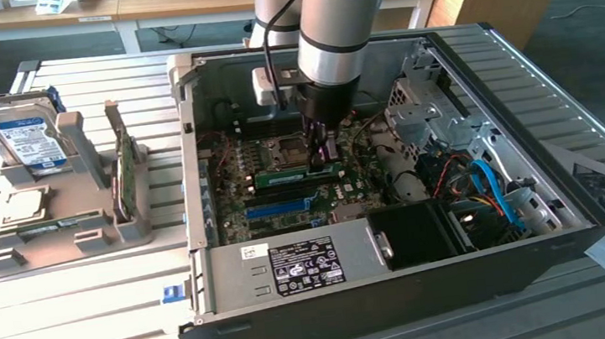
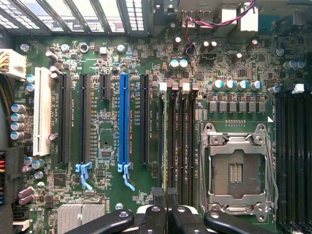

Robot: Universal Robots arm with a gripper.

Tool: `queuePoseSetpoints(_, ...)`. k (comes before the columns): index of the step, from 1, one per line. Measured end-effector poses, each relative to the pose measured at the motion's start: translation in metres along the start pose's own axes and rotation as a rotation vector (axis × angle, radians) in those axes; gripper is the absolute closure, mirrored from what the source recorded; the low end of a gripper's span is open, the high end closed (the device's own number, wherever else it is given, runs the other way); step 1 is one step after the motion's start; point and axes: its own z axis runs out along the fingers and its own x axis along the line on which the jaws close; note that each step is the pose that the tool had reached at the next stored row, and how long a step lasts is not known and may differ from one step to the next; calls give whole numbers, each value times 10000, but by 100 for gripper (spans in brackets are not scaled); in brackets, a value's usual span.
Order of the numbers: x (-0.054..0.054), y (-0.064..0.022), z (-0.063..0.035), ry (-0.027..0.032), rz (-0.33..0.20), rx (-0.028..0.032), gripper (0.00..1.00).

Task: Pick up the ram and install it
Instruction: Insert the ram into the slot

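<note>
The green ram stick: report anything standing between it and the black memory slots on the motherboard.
Nothing visible does. The long, thin green ram stick is pinched in the shut gripper, above the black memory slots beside the silver processor socket; no cable or card crosses between them. Whether it touches a slot is unclear.

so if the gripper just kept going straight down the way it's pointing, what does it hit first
The ram, which the gripper appears to grip with shut tips. Pointing down at the motherboard, it would press the ram into a memory slot; whether that is seated yet is unclear.
</note>
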Motion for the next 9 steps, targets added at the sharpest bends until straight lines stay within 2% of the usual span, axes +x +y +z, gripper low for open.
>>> queuePoseSetpoints(9, 0, 0, 10, -1, 0, 1, 89)
